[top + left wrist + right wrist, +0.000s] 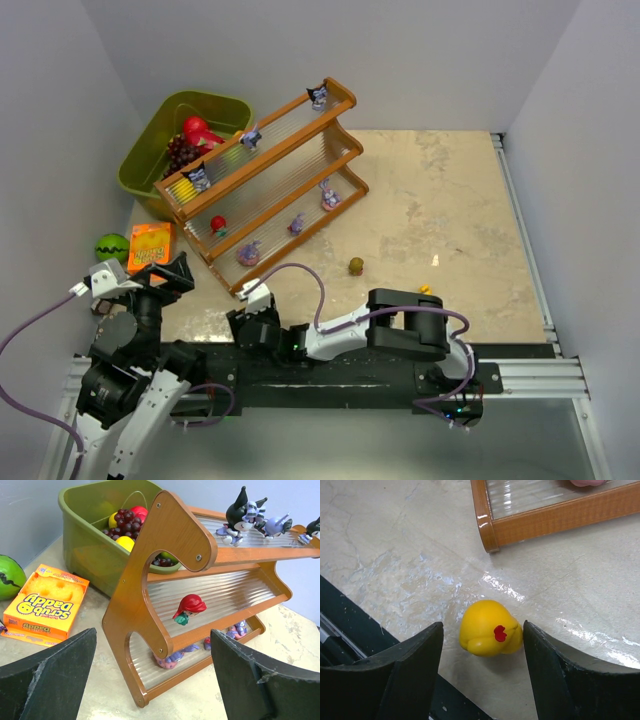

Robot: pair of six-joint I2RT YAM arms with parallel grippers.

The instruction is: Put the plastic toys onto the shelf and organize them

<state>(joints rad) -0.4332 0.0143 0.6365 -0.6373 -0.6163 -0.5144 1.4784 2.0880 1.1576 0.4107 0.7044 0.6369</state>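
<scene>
Right wrist view, item one: yellow round toy (489, 628) with a small red mark. It lies on the pale marbled surface (395, 555), near the lower corner of the shelf (487, 515) but not touching it.

Attending it is the right claw (482, 627), partly open, with one finger on each side of the toy. A gap shows on the left side. The other finger (555, 670) sits at or against the toy. The toy is straddled, not clamped.

Top external view, shelf: three stepped tiers with an orange-brown frame and clear ribbed plastic, set diagonally on the far left part of the surface.
- Top tier: three figurines, two dark and one lavender, spaced along its length.
- Middle tier: one red toy (218, 224), towards the left end.
- Bottom tier: three purple-pink figurines (329, 197).
- Loose on the surface: one olive round toy (356, 266), in front of the shelf and well apart from it.

Left wrist view — the left claw (153, 632) is spread to its widest and holds nothing. It faces the end panel of the shelf and is clear of it.

Surroundings:
- An olive-green bin (85, 540) stands behind the shelf's end. It holds dark grapes (125, 520) with red and yellow fruit.
- An orange sponge box (47, 605) lies flat on the surface, left of the shelf.
- A green ball (9, 575) sits just past the box.
</scene>
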